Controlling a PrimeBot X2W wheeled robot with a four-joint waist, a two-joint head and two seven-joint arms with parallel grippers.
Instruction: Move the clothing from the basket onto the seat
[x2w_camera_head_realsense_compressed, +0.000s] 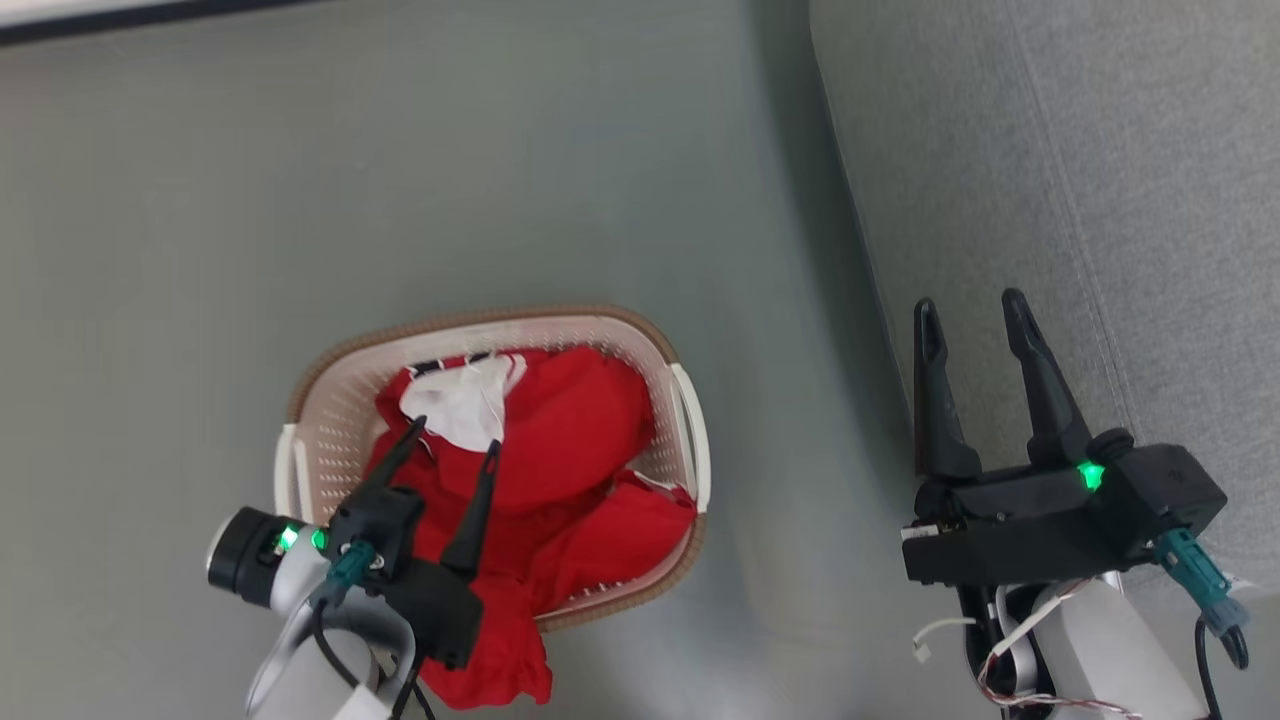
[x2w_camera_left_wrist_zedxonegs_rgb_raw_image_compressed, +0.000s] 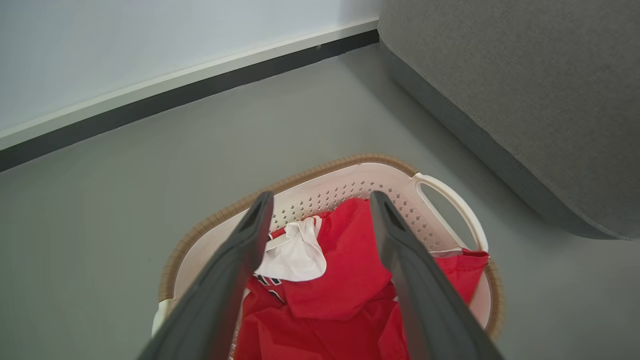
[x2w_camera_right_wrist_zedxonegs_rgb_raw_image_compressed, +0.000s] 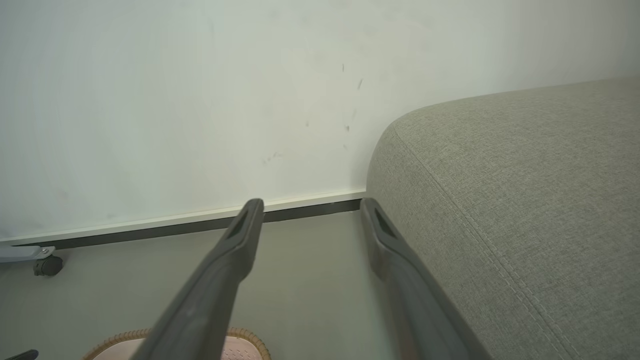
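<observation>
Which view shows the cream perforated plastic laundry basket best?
The head view: nearly the whole cream plastic basket, brown rim included, from above. The left wrist view shows it cropped, partly behind the dark fingers. The right wrist view catches a sliver of rim.

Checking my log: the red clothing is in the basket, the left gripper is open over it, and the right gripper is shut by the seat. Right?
One slip: the right gripper is open, not shut; the right wrist view shows its fingers spread, nothing between. The rest holds: the clothing in the basket, the left gripper open over it, the seat alongside.
</observation>
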